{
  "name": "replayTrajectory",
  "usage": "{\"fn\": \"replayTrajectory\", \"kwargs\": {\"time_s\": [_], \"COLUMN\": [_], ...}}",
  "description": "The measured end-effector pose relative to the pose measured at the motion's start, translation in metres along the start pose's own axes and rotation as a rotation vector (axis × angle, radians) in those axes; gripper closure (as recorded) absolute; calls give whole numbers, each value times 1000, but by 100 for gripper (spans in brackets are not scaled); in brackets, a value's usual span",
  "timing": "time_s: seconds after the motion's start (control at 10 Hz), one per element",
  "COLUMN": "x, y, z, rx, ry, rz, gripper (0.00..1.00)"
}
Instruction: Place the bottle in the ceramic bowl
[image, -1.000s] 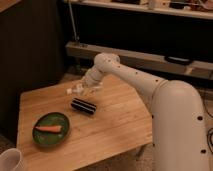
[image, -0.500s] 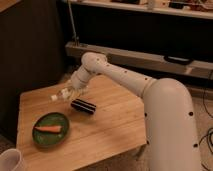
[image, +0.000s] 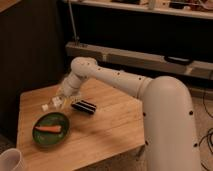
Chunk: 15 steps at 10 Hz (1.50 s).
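The gripper (image: 58, 101), pinching the bottle (image: 49, 105), is near the surface's (image: 115, 131) left edge, with the ceramic bowl (image: 50, 139) just toward the front.

Gripper (image: 59, 98) holding bottle (image: 51, 104) beside ceramic bowl (image: 59, 136); carrot (image: 48, 128) inside

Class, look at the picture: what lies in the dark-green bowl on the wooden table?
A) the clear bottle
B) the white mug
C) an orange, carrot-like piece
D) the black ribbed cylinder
C: an orange, carrot-like piece lies in the ceramic bowl, while the gripper, above the table beyond the bowl and left of the black ribbed cylinder, holds the bottle.
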Motion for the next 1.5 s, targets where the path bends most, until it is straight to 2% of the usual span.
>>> {"fn": "replayTrajectory", "kwargs": {"time_s": [0.4,0.5,0.7,0.9,1.5], "x": [5,5,1,-5,-30], "y": [-7,-7,-7,-3,8], "z": [64,69,69,56,65], "rx": [-79,-89,-90,-77,-110], "ry": [16,28,76,114,32], "rz": [-7,-15,-33,-47,-111], "gripper": [100,100,100,100,100]}}
